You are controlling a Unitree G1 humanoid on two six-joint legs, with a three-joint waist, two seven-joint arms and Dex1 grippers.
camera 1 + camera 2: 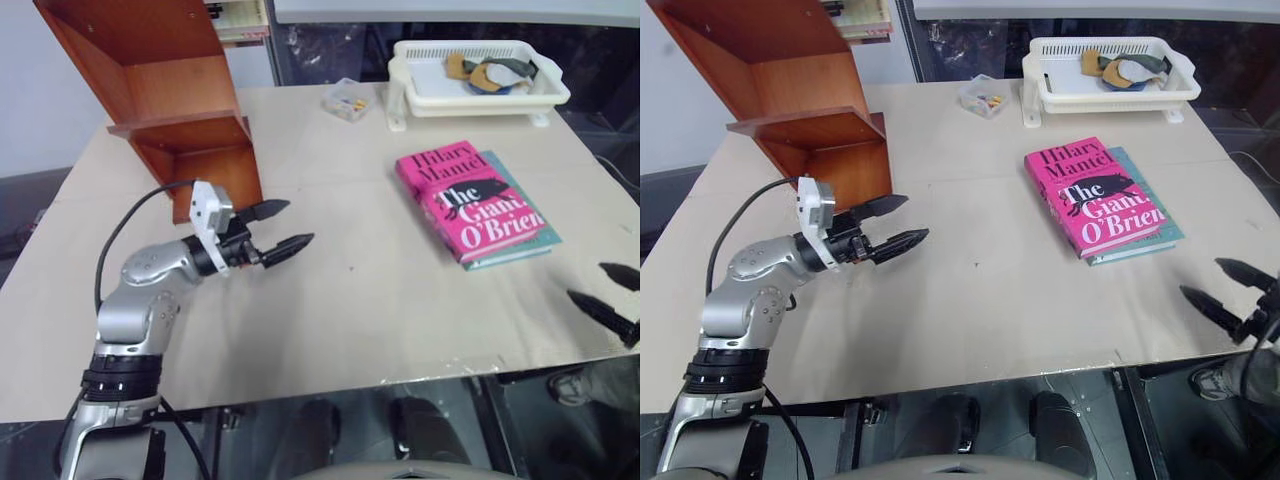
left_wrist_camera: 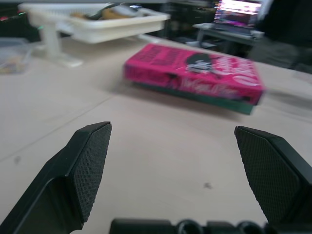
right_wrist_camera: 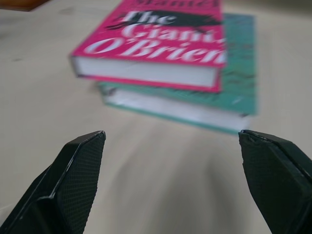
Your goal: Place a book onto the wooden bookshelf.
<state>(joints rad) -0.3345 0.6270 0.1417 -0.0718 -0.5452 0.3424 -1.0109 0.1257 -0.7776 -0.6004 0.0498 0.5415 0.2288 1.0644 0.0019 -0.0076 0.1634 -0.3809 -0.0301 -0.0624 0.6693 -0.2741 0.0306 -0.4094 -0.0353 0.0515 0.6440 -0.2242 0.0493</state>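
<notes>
The pink book (image 1: 462, 201) lies flat on top of a thinner teal book (image 1: 528, 228) at the right of the table. Both wrist cameras also show the pink book (image 2: 195, 73) and teal book. The wooden bookshelf (image 1: 165, 95) stands tilted at the back left. My left gripper (image 1: 280, 228) hovers open just in front of the bookshelf, pointing right toward the book. My right gripper (image 1: 612, 295) is open at the table's right front edge, well short of the book. Both hold nothing.
A white basket tray (image 1: 478, 80) with small items stands at the back right. A small clear box (image 1: 346, 101) sits beside it. The table's front edge (image 1: 300, 385) runs just below my arms.
</notes>
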